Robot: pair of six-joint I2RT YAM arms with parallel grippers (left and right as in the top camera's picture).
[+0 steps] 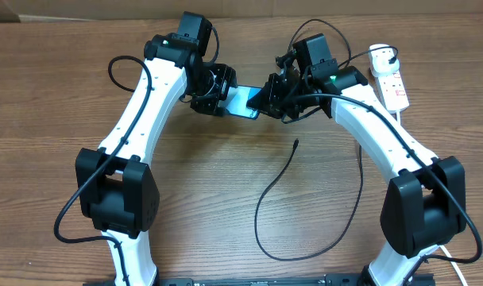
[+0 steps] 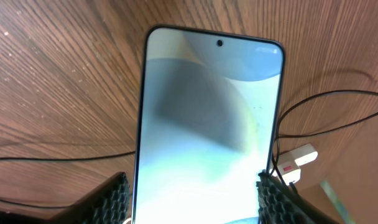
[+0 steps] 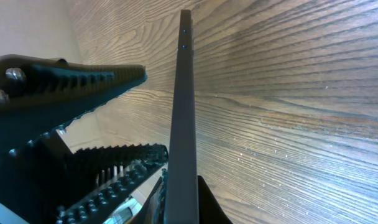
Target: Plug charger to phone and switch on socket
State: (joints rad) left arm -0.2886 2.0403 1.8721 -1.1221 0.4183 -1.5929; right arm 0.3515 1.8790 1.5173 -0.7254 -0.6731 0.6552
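Note:
The phone (image 1: 242, 100), with its light-blue screen, is held above the table at the back centre between both grippers. My left gripper (image 1: 214, 91) grips its long edges; in the left wrist view the phone (image 2: 207, 112) fills the middle of the frame, with my fingers (image 2: 196, 200) on both sides. My right gripper (image 1: 272, 95) is shut on it too; the right wrist view shows the phone (image 3: 184, 93) edge-on between my fingers (image 3: 184, 202). The charger cable's tip (image 1: 295, 144) lies loose on the table. Its white plug (image 1: 382, 55) sits in the socket (image 1: 393, 86).
The black cable (image 1: 265, 238) loops across the table's front centre and runs up past the right arm (image 1: 361, 171). The socket also shows in the left wrist view (image 2: 298, 158), with cable (image 2: 326, 99) near it. The socket's thick white cord (image 1: 400, 117) runs down at the right.

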